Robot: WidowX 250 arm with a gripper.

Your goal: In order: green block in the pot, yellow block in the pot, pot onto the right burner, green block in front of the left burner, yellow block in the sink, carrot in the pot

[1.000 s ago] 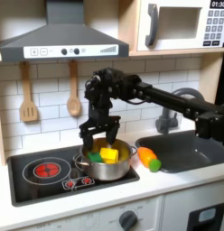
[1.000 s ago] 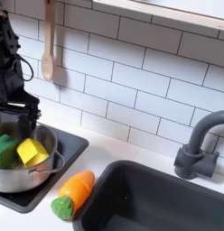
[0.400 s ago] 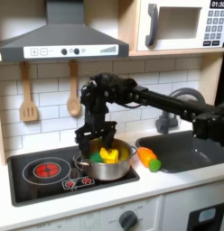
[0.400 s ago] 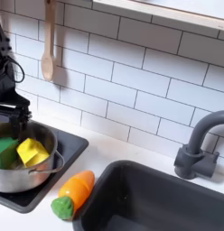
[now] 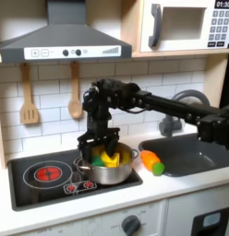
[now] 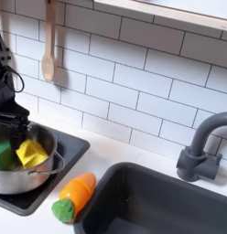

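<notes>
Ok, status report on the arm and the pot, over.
Gripper open, down over the green block. Green block and yellow block both in the pot. Carrot beside the pot, not in the way.

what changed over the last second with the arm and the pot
The gripper dropped lower into the pot and shifted toward the first exterior view's left, over the green block. Whether it has gripped it is unclear. The yellow block, pot and carrot stayed put.

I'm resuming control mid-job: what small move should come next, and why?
Probably ease the gripper a little lower and close on the green block. Both blocks, green and yellow, lie in the pot on the burner nearer the sink, and the open jaws hang over the green one.
</notes>
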